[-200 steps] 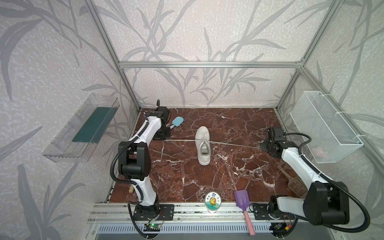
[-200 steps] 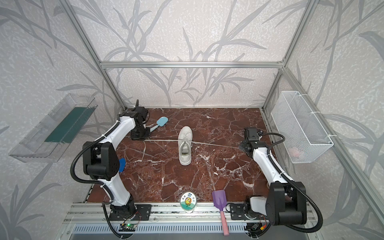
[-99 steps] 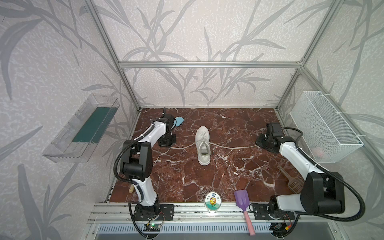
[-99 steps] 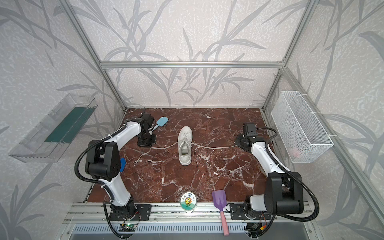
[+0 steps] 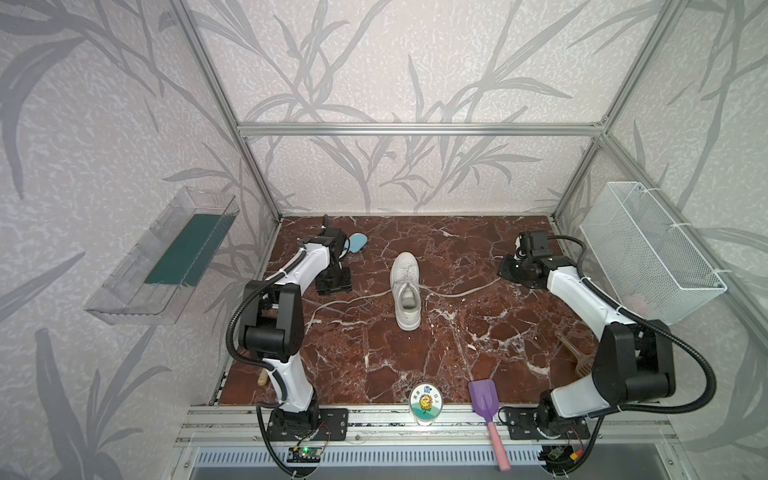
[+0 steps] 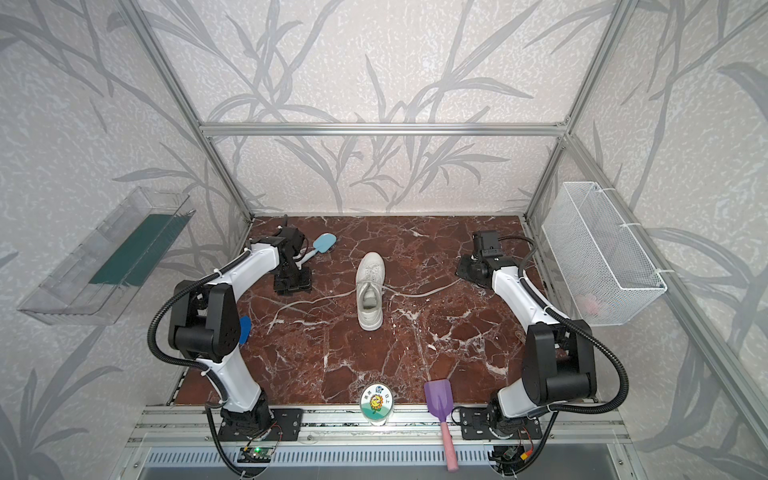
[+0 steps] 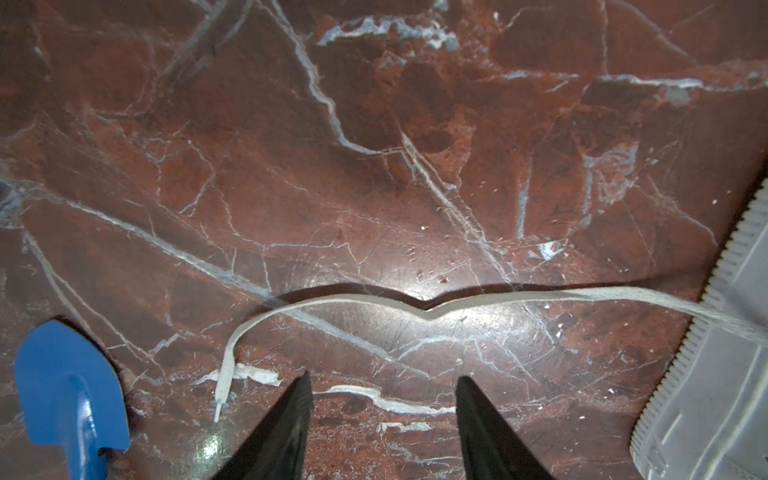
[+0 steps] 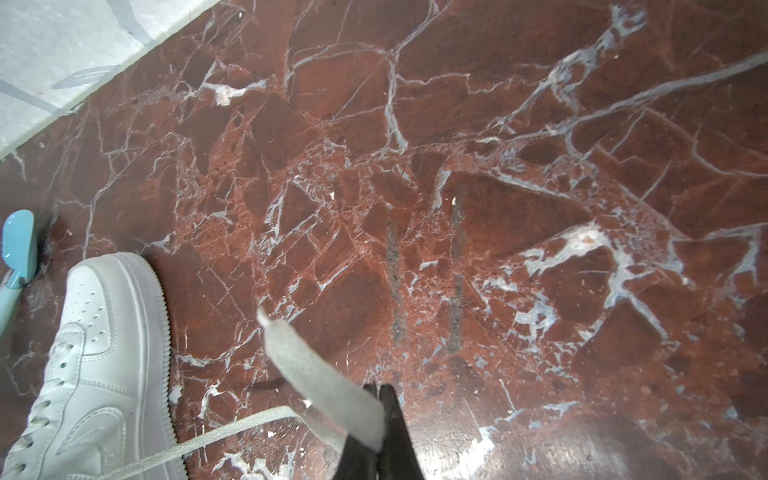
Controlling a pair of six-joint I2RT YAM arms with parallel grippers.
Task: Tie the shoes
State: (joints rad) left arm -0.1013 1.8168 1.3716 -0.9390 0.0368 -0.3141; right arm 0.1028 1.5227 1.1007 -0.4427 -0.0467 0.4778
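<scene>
A white sneaker (image 5: 406, 291) sits mid-bench (image 5: 415, 365), toe to the far edge and heel to the near edge, with a lace trailing toward each side. The left tool (image 7: 382, 376) hovers with jaws apart and nothing between them. The left lace (image 7: 374, 297) lies slack on the marble just beyond its fingertips, running from the shoe toward the left edge, its tip beside a blue scoop (image 7: 66, 386). The left arm is clearly the nearer one for any re-grasp. The lace's long axis appears to run from finger to finger rather than through the gap, so a wrist turn looks likely. The right tool (image 8: 380, 386), near the right edge, is clamped on the end of the right lace (image 8: 316, 370), which sags to the bench. A second earlier both laces were stretched in one taut line across the bench, with the left tool closed and nearer the left edge.
</scene>
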